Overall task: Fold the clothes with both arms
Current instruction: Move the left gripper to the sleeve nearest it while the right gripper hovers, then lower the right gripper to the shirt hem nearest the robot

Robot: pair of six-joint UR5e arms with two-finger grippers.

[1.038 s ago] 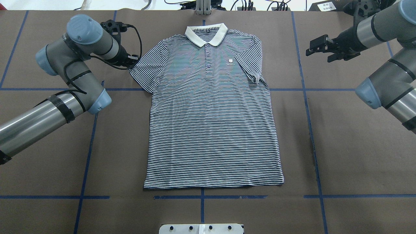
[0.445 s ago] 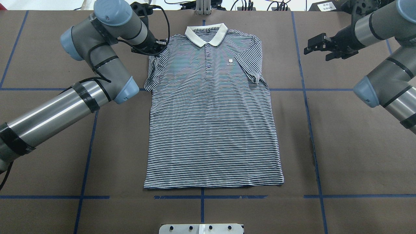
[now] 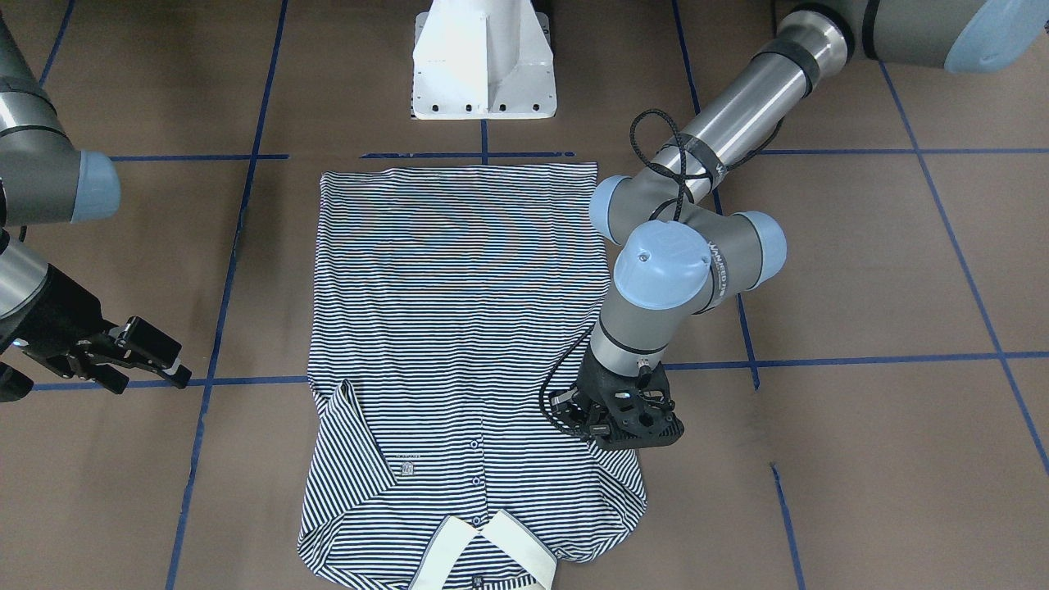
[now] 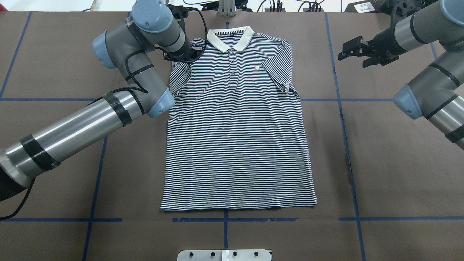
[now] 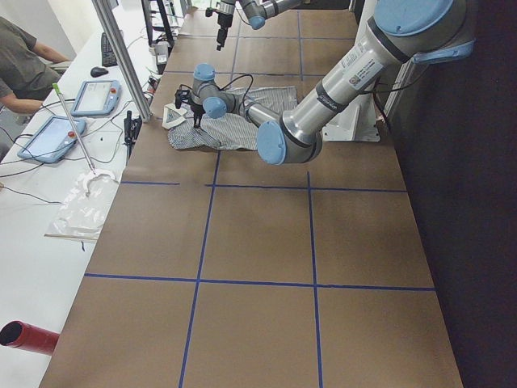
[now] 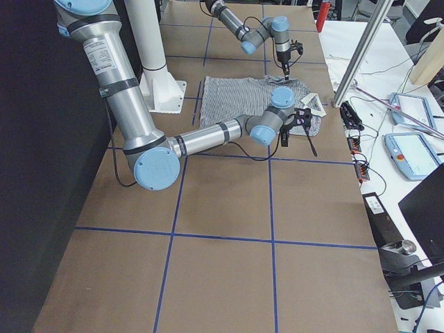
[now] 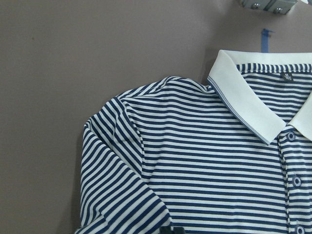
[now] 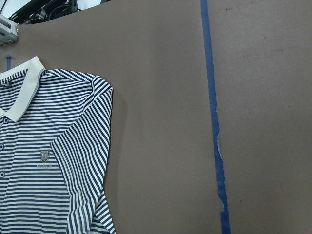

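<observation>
Striped shirt lies flat, front up, on table, below and beside left gripper. That gripper sits over shoulder, just beside collar, pinching sleeve as far as I can judge; sleeve doubled in over chest. Right gripper hovers spread, empty, well apart from shirt; sleeve on its side already tucked. Step in hand: sleeve fold-in. Next, I reckon: lay sleeve flat, let go, then both grippers take side edges.
</observation>
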